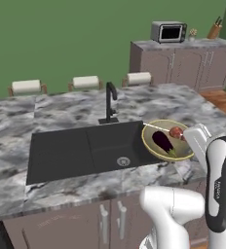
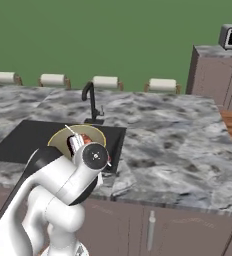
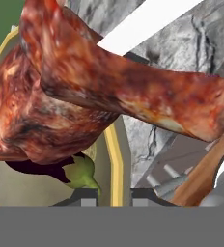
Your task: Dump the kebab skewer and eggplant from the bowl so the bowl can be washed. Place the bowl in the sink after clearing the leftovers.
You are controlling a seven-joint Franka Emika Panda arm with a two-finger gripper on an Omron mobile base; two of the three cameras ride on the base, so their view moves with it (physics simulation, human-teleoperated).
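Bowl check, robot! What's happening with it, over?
Hand at the bowl rim, grip state unclear. Bowl tilted beside the sink, eggplant and kebab skewer inside. Nothing blocking the sink.

Veined grey marble counter (image 1: 61,116); matt black sink (image 1: 61,153); glossy eggplant (image 1: 162,142); pale wooden skewer (image 1: 156,127).

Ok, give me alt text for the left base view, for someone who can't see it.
A tan bowl holding a dark eggplant and a kebab skewer sits tilted at the right edge of a black sink in a grey marble counter, with the robot's white arm reaching it from the lower right.
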